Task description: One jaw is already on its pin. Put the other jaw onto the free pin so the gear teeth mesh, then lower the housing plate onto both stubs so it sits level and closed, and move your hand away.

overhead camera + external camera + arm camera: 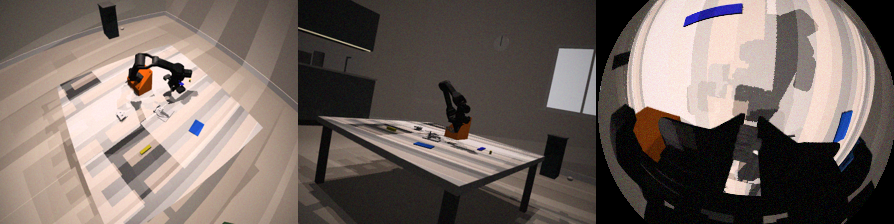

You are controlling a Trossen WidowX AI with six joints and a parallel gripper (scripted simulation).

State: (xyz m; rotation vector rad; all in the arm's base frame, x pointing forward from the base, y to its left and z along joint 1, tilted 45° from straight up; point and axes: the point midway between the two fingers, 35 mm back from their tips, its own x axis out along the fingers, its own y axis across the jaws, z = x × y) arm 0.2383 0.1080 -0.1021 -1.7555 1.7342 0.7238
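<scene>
My gripper (172, 89) (456, 130) (751, 119) is shut on a small grey piece (449, 129), which looks like the loose jaw. It is held above the table, on the robot side of the base plate, and is mostly hidden by the fingers. The pale base plate (169, 114) (435, 139) lies mid-table with a grey jaw (161, 112) (429, 135) on it. Its pins, stubs and teeth are too small to tell. The small pale piece with dark spots (121, 115) (418, 128), seemingly the housing plate, lies apart on the table.
A blue square (196, 127) (423, 145) (843, 127), a darker blue piece (181, 83) (481, 148) (714, 14), a yellow bar (145, 149) (391, 129) and a tiny yellow piece (190, 80) (490, 152) lie around. The orange robot base (144, 81) (463, 132) (652, 131) stands behind.
</scene>
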